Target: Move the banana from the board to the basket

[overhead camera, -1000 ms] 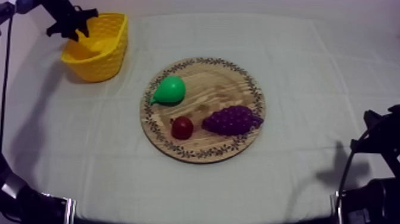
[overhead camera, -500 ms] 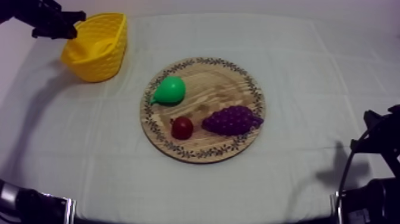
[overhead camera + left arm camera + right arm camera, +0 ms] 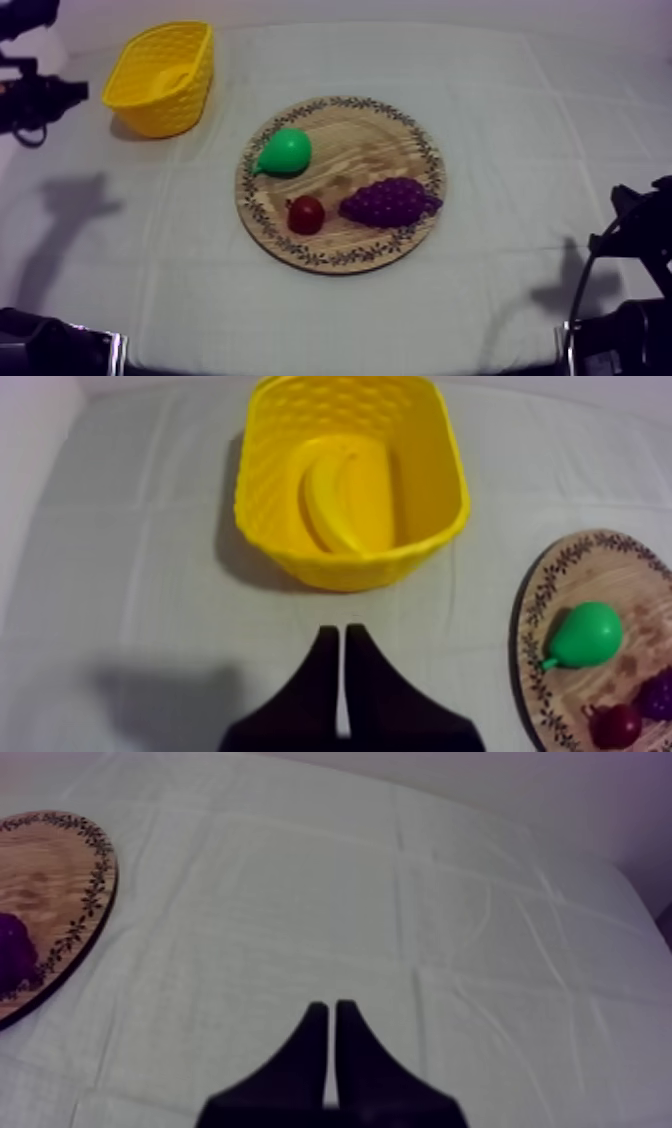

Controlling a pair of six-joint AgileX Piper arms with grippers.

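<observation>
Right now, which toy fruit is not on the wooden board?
The banana: it lies inside the yellow basket, while the pear, grapes and small red fruit sit on the board.

On the left gripper, two matte black fingers are showing as flat blades, widening from narrow tips to a broad base, a thin pale slit running between them. The right gripper is looking the same: black, unmarked. Left of the round wooden board with patterned rim, the left arm is appearing as black blocky segments; right of it, the right arm is showing black, angular links.
</observation>
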